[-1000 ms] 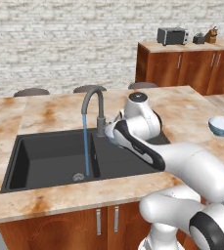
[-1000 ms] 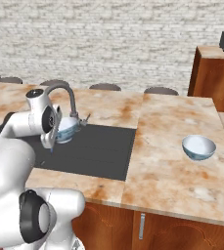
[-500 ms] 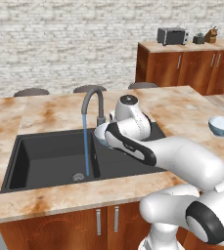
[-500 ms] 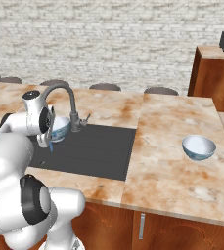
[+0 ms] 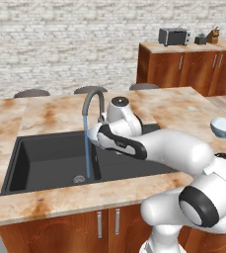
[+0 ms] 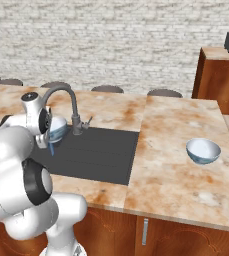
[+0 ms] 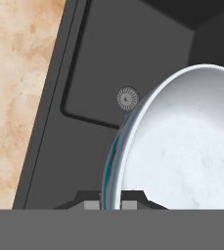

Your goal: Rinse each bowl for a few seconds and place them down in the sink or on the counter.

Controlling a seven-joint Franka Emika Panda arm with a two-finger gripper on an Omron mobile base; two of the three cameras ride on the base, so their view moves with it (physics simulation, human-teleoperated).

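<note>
My gripper [image 7: 112, 202] is shut on the rim of a white, blue-edged bowl [image 7: 182, 146], held tilted over the black sink [image 7: 108, 58] basin, above and beside the round drain [image 7: 127, 98]. In the right base view this bowl [image 6: 57, 129] hangs just below the grey gooseneck faucet [image 6: 66, 97] spout, at the running water. The left base view has the water stream [image 5: 87, 153] falling right beside my hand [image 5: 102, 136]. A second bowl [image 5: 224, 127] [image 6: 203, 150] stands upright on the beige marble counter [image 6: 176, 125], far right of the sink.
The ribbed drainboard [image 6: 98, 150] lies right of the basin. Stool tops [image 5: 31, 93] line the island's far edge. A far wooden counter carries a toaster [image 5: 172, 35]. My own arm crosses over the sink's right half in the left base view.
My hand has carried the bowl leftward over the basin, from the drainboard side to the water stream. The other bowl has not moved.
</note>
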